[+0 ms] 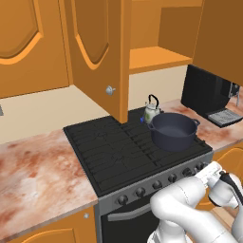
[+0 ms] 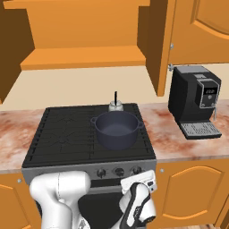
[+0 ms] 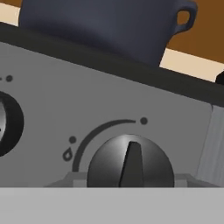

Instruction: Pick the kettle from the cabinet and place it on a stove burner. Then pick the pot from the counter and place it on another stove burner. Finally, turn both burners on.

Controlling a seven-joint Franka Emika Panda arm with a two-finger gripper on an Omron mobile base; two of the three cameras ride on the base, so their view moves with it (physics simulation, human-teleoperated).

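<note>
The small whitish kettle stands on the back right burner of the black cooktop. Just in front of it, the wide dark pot sits on the front right burner. My gripper is low in front of the range, pointed at the right end of the knob row. In the hand view one round dark knob is very close, its pointer upright. The fingers are hidden, so their state does not show. The cabinet hangs open above.
A black coffee machine stands on the marbled counter right of the stove. The open cabinet door juts out over the cooktop's back. Another knob lies to the left.
</note>
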